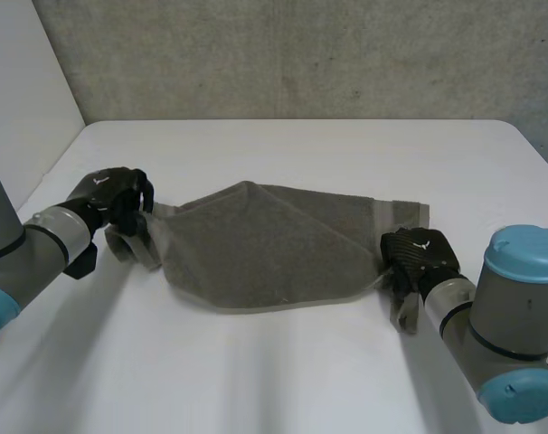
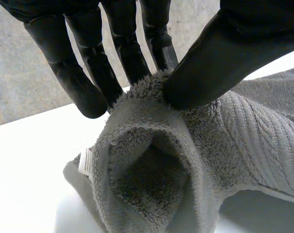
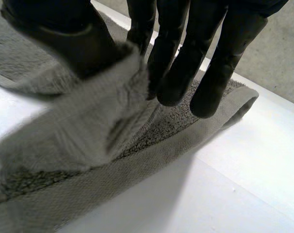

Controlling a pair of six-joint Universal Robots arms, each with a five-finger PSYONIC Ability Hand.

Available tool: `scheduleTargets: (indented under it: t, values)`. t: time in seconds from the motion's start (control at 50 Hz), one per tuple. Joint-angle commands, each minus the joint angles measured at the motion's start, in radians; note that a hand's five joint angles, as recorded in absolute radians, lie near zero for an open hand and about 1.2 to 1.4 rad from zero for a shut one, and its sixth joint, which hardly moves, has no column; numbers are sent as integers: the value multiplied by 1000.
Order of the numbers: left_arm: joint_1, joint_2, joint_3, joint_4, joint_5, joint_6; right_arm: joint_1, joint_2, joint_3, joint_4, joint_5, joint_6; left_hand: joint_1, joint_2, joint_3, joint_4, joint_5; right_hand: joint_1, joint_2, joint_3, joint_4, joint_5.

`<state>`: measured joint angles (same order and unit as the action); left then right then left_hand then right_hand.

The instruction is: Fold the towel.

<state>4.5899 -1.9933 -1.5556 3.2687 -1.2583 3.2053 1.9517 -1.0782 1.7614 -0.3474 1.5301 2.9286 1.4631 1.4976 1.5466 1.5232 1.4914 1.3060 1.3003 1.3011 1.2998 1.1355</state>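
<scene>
A grey towel [image 1: 265,244] lies partly folded across the middle of the white table [image 1: 301,145], one layer lying slantwise over another. My left hand [image 1: 116,197] is at the towel's left end, thumb and fingers [image 2: 132,53] pinching a bunched corner [image 2: 152,145] that hangs in a loop under them. My right hand [image 1: 417,258] is at the towel's right end, near the front corner. In the right wrist view its thumb [image 3: 74,41] and fingers [image 3: 181,68] pinch a raised fold of the towel's edge [image 3: 103,121].
A grey wall [image 1: 301,54] stands behind the table's far edge, and a white panel [image 1: 21,99] stands at the far left. Bare tabletop lies in front of the towel and behind it.
</scene>
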Motion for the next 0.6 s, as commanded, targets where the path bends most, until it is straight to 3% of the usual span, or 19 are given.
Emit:
scheduleTargets:
  t: [0.02,0.16,0.2,0.32,0.5,0.6]
  values:
    - [4,73,8,-3,5,-56,-16,-174,-74,83,-24,-9,-67,-101,-150,-127,-270,90,96,95,96,86]
    - [4,179,38,-3,7,-119,-48,-364,-194,219,-94,-86,-67,-101,-150,-127,-270,90,96,95,96,86]
    - [6,244,54,-3,8,-185,-51,-411,-272,344,-122,-162,-67,-101,-150,-127,-270,90,96,95,96,86]
    - [33,355,72,-9,11,-307,-80,-518,-370,478,-116,-362,-67,-101,-150,-127,-270,90,96,95,96,86]
    - [84,370,84,-81,48,-324,-105,-526,-477,582,-111,-428,-67,-101,-150,-127,-270,90,96,95,96,86]
    - [86,249,98,-101,54,-321,-103,-391,-500,662,-140,-436,-67,-101,-150,-127,-270,90,96,95,96,86]
